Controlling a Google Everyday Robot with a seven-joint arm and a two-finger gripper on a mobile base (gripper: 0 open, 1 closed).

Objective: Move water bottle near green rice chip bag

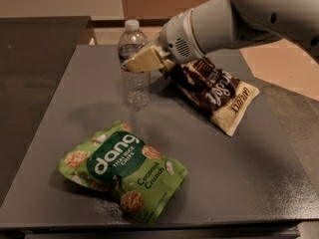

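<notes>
Toward the far edge of the flat matte grey tabletop [259, 183], the small clear ribbed plastic water bottle [135, 86] stands upright, its upper part pinched by the cream pincer [139, 61], with a crinkled dark brown and cream bag [219, 91] just beside it. The bright green crinkled rice chip bag [122, 176] lies near the front edge, a short gap away, bare grey surface between them and to its right.

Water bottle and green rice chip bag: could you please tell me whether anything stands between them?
Nothing visible does. Only bare grey table lies between the water bottle, held at its label band by the gripper, and the green rice chip bag nearer the front. The dark brown bag lies off to the right.
</notes>
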